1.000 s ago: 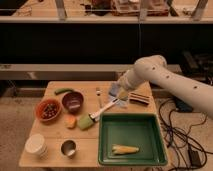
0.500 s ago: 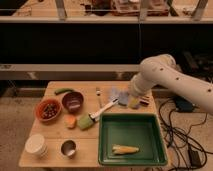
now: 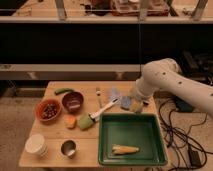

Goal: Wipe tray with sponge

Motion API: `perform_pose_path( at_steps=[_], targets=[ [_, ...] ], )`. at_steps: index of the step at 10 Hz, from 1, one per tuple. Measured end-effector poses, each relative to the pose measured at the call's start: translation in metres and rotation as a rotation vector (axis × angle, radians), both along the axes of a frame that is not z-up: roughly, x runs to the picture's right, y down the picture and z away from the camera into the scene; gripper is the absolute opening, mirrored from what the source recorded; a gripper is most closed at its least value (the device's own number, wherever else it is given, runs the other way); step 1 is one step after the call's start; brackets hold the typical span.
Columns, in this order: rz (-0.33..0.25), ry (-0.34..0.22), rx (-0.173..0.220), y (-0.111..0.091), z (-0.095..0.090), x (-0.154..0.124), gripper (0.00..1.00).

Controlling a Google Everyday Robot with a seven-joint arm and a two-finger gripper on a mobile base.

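The dark green tray [image 3: 106, 150] lies on the front right of the wooden table, with a yellow corn-like piece [image 3: 125, 149] inside it. Just beyond the tray's far edge is the sponge [image 3: 131, 105], yellow with a blue layer. My gripper [image 3: 133, 99] comes down onto it from the white arm [image 3: 165, 80], which reaches in from the right. The gripper looks shut on the sponge, though the wrist hides most of the fingers.
A green-headed brush [image 3: 86, 121] with a white handle lies left of the tray, and a pale blue cloth [image 3: 114, 93] sits behind it. Two bowls [image 3: 48, 110] [image 3: 73, 101], an orange piece [image 3: 70, 121], a metal cup [image 3: 68, 148] and a white cup [image 3: 36, 144] fill the left side.
The arm has swung right and slightly toward the tray, and the sponge has shifted along with the gripper from near the blue cloth to the tray's far edge.
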State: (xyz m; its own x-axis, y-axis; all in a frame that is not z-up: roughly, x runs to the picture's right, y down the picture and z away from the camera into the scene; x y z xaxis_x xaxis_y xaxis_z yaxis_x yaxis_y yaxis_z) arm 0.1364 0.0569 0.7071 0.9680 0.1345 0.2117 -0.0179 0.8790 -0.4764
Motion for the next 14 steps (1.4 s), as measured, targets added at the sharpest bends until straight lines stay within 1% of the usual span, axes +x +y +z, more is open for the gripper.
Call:
perform_pose_path(
  at_steps=[2,3,4,5,6,7,8,9,10,11,12,14],
  targets=[
    [-0.004,-0.003,-0.003,0.001,0.001,-0.001,0.31],
    [-0.015,-0.002,-0.009,0.006,-0.001,-0.001,0.31],
    [-0.031,-0.007,-0.015,0.014,-0.005,-0.006,0.31],
    [-0.049,-0.006,-0.019,0.027,-0.012,-0.007,0.31],
    [-0.063,-0.004,-0.026,0.045,-0.021,-0.009,0.31],
    [-0.079,-0.002,-0.038,0.073,-0.032,-0.013,0.31],
    [-0.09,0.001,-0.046,0.093,-0.039,-0.015,0.31],
    [-0.097,0.006,-0.056,0.114,-0.043,-0.016,0.31],
    [-0.109,0.014,-0.07,0.142,-0.046,-0.02,0.31],
    [-0.118,0.02,-0.079,0.156,-0.044,-0.022,0.31],
    [-0.128,0.024,-0.089,0.171,-0.037,-0.025,0.31],
    [-0.144,0.035,-0.107,0.186,-0.018,-0.03,0.31]
  ],
)
